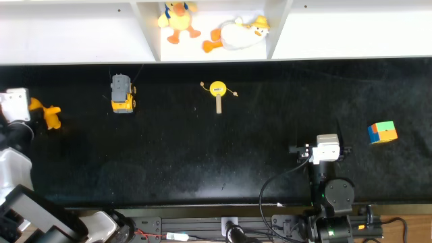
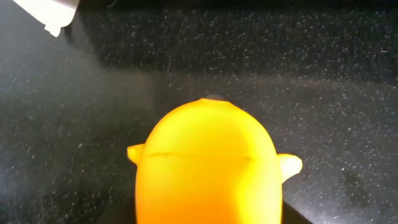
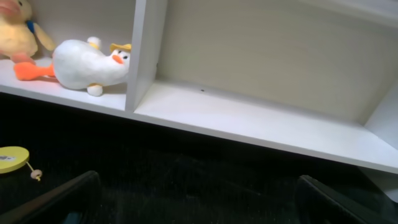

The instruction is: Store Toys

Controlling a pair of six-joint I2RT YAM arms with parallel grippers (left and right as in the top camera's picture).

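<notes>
Underneath everything: a black speckled surface [image 1: 202, 162], stretching from the arm bases to a white shelf unit with upright dividers [image 1: 67, 34] along the far edge.

In the shelf's middle compartment, lying on its side: a white plush bird with orange feet and a yellow hat [image 1: 236, 34]. Just beside it, toward the left wall of that compartment: a yellow plush duck with orange feet [image 1: 177, 19].

Right end effector [image 1: 327, 150] low over the surface on the right, near its own arm's base, facing the shelf. Its dark fingers [image 3: 68, 196] spread wide, nothing between them.

Left end effector [image 1: 20, 106] at the far left edge of the surface. Its fingers mostly closed.

Out on the surface, well apart from one another:
- A yellow-and-grey toy truck [image 1: 122, 93], left of centre, near the shelf.
- A multi-coloured cube [image 1: 382, 132], far right.
- A round yellow rattle drum with a wooden handle [image 1: 218, 94], near the centre, in front of the middle compartment.

Smallest of all: a rounded orange plastic toy [image 1: 48, 116], held in the left end effector, above the surface.
</notes>
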